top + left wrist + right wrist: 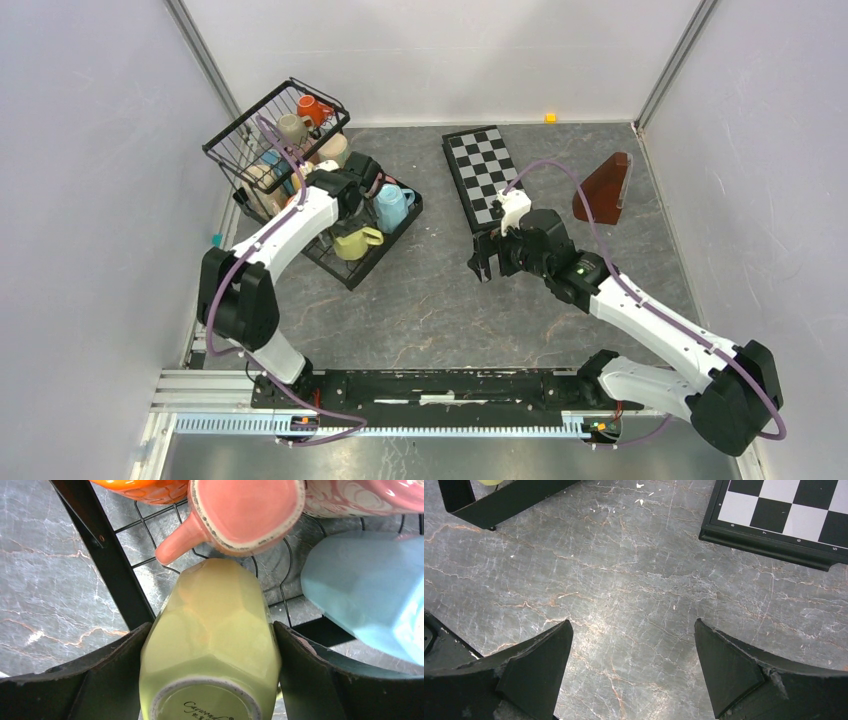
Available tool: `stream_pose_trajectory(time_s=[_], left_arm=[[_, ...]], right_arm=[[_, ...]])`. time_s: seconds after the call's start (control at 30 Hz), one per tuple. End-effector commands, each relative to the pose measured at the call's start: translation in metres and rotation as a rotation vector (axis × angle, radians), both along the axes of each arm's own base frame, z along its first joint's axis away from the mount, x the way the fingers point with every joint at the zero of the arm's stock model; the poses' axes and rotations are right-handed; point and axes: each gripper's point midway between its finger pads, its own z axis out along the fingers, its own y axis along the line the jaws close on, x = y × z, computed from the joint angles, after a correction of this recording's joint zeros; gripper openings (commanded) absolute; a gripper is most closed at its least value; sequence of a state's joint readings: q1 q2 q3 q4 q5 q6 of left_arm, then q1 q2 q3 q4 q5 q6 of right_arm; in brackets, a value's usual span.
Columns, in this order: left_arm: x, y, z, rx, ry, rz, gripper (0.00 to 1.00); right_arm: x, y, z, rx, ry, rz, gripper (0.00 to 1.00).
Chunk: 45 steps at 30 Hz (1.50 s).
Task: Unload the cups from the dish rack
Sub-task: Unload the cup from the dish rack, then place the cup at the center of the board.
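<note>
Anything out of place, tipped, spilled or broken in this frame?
No: the yellow mug and pink mug are upside down in the dish rack, bases showing. No spill or breakage visible.

Wearing white shells over black joint housings on the left arm point(290, 225) and the right arm point(655, 325), each trailing a purple cable point(560, 165) from base to wrist. Ending in broad matte-black left fingers point(107, 672) and right fingers point(536, 667), scuffed pale along the edges. Glowing green at one small light point(579, 268) on the right forearm.
</note>
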<state>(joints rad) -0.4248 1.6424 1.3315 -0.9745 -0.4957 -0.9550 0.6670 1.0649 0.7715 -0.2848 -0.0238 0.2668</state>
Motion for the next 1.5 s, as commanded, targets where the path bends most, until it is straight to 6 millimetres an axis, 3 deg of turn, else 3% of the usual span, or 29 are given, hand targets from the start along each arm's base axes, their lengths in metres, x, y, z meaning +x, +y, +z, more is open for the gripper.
stream_pose_trajectory(time_s=[0.0, 0.3, 0.5, 0.73, 0.93, 1.13, 1.47], left_arm=[[0.008, -0.001, 0.036, 0.001, -0.087, -0.107, 0.25], [0.006, -0.011, 0.059, -0.041, -0.101, -0.229, 0.12], [0.004, -0.022, 0.088, -0.095, -0.118, -0.321, 0.07], [-0.006, -0.052, 0.119, -0.241, -0.154, -0.485, 0.06], [-0.016, -0.084, 0.138, -0.417, -0.166, -0.557, 0.06], [-0.017, -0.119, 0.155, -0.655, -0.176, -0.507, 0.06], [-0.017, -0.146, 0.174, -0.890, -0.174, -0.385, 0.05]], right_arm=[[0.004, 0.013, 0.008, 0.057, -0.022, 0.017, 0.98], [0.001, 0.047, 0.033, 0.260, -0.002, 0.082, 0.98], [-0.005, 0.076, 0.053, 0.442, 0.011, 0.174, 0.98], [-0.007, 0.101, 0.074, 0.599, 0.047, 0.247, 0.98], [-0.006, 0.108, 0.087, 0.711, 0.020, 0.259, 0.98], [-0.007, 0.104, 0.101, 0.829, -0.052, 0.252, 0.98], [0.002, 0.101, 0.106, 0.924, -0.164, 0.240, 0.96]])
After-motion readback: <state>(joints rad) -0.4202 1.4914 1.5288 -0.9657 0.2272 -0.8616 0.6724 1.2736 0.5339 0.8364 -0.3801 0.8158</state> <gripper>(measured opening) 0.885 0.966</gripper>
